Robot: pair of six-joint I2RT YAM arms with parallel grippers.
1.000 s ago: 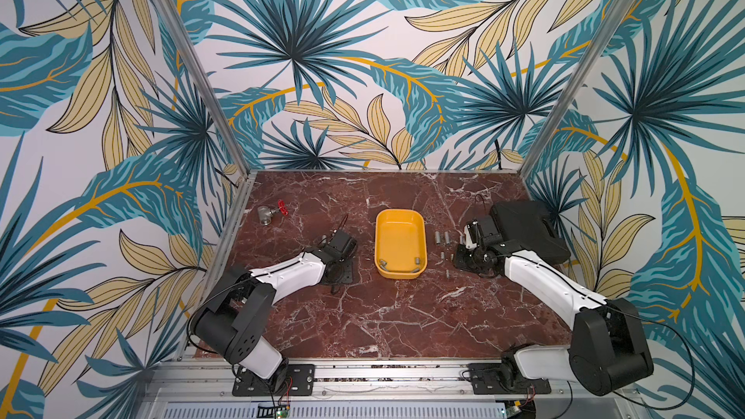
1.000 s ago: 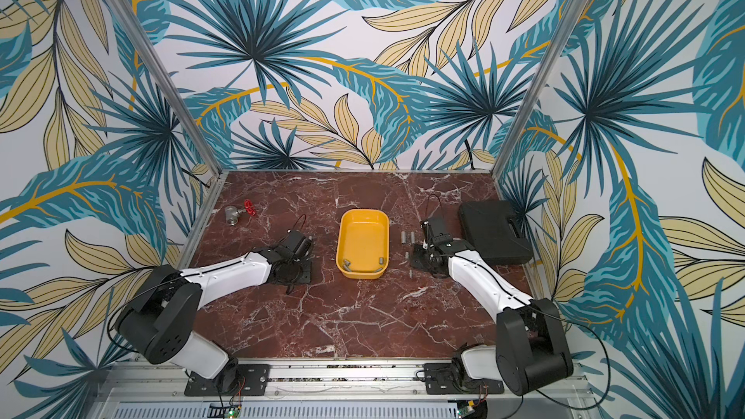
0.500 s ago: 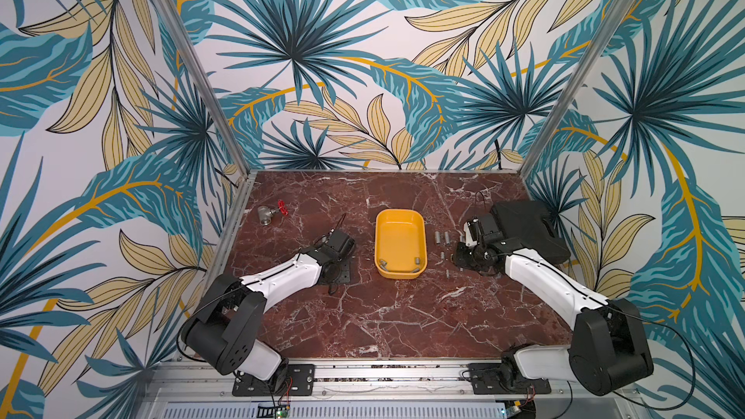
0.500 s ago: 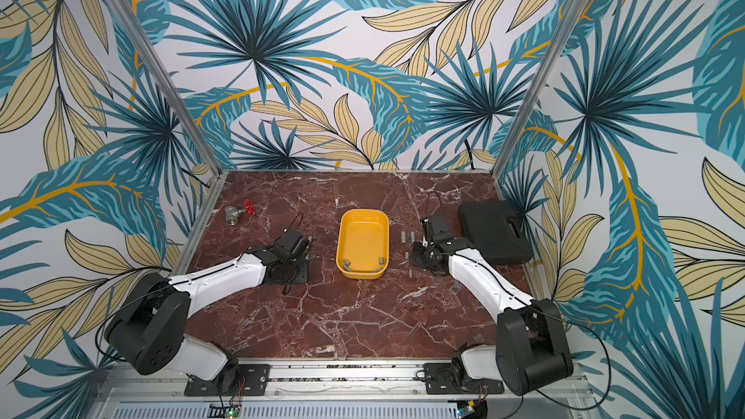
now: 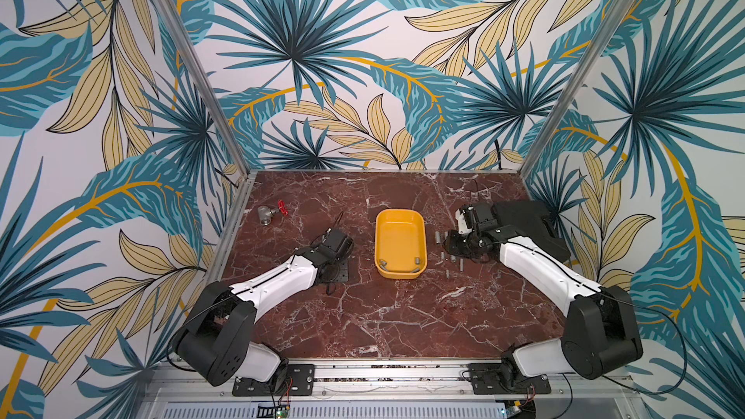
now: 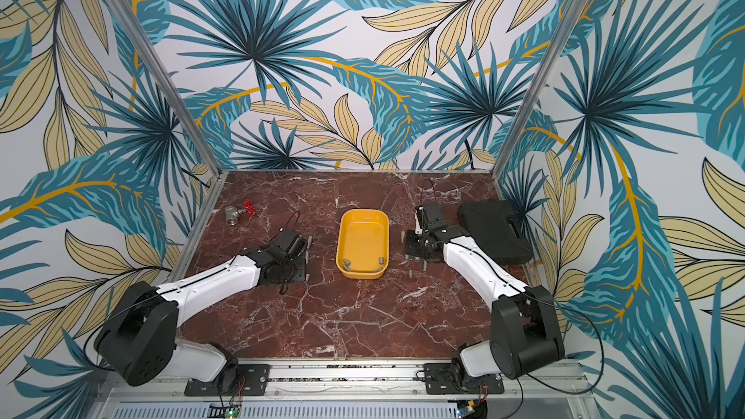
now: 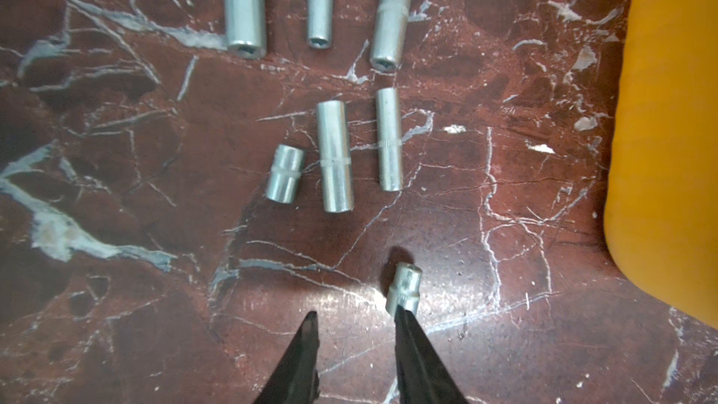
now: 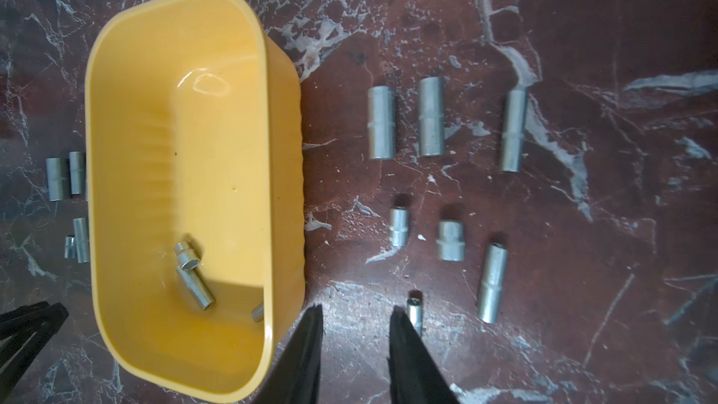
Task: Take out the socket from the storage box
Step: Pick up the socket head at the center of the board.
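Observation:
The yellow storage box (image 5: 399, 231) (image 6: 363, 231) stands mid-table between my two arms. Sockets (image 8: 193, 273) lie in its near end, two crossed and another against the wall. In the left wrist view my left gripper (image 7: 354, 310) is open with nothing between its fingers. A short socket (image 7: 404, 288) stands on the marble just outside one fingertip, and the box (image 7: 668, 149) is off to the side. My right gripper (image 8: 356, 308) is open and empty too, beside the box wall (image 8: 285, 188). A thin socket (image 8: 415, 310) stands against the outside of one finger.
Several sockets lie in rows on the marble on both sides of the box (image 7: 334, 157) (image 8: 431, 116) (image 5: 437, 237). A black hard case (image 6: 494, 231) sits at the right behind my right arm. A metal valve with a red handle (image 5: 270, 213) lies at the back left.
The left arm's elbow has shifted slightly to the left. The left gripper stays low beside the box, about where it was, but the right has risen a little and moved across.

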